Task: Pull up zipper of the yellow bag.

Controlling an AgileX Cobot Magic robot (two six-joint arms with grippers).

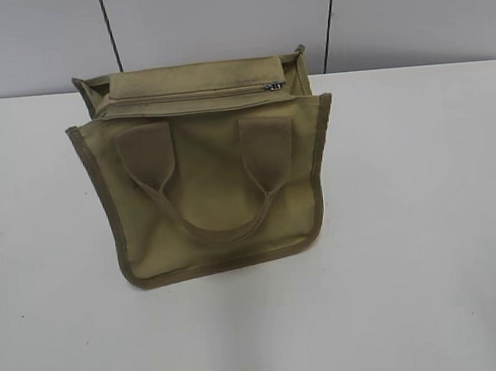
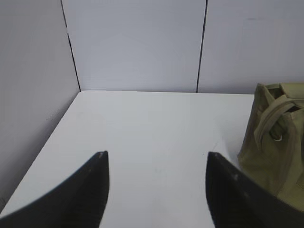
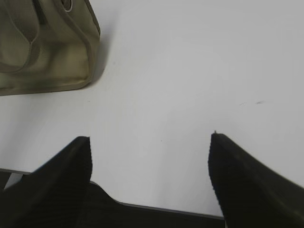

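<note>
The yellow bag is a khaki canvas tote standing on the white table, its looped handle toward me. The zipper runs across the bag's far top, with its small metal pull at the right end. No gripper shows in the exterior view. In the left wrist view my left gripper is open and empty over bare table, with the bag to its right. In the right wrist view my right gripper is open and empty, with the bag's corner at the upper left.
The white table meets grey wall panels with dark seams just behind the bag. A side wall borders the table's left. The table's near edge lies under the right gripper.
</note>
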